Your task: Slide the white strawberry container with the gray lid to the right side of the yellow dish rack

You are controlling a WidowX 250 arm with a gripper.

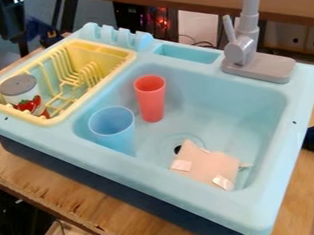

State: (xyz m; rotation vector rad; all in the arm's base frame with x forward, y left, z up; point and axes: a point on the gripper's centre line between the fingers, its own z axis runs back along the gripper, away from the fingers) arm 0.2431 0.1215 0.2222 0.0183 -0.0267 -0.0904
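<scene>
The wooden table (84, 199) supported the light-blue toy sink unit (191, 197). The yellow dish rack (60, 115) was seated in the compartment at image left. The gray faucet (240, 50) stood at the unit's far edge. The black gripper (14, 35) was located at the upper-left edge of the view, beyond the rack; whether it was spread, pressed together or pinching could not be determined. The flat pink piece (206, 164), fitted with pale patches, lay on the basin floor beside the drain. The blue cup (115, 137) was positioned at the basin's near-left wall, mouth up. The red cup (151, 102) stood behind it, long axis vertical, mouth up. The strawberry-print canister (28, 96), nearest to the gripper, stood in the rack's near-left end, long axis upright, gray lid (18, 84) up. The drain (178, 149) showed a dark opening.
</scene>
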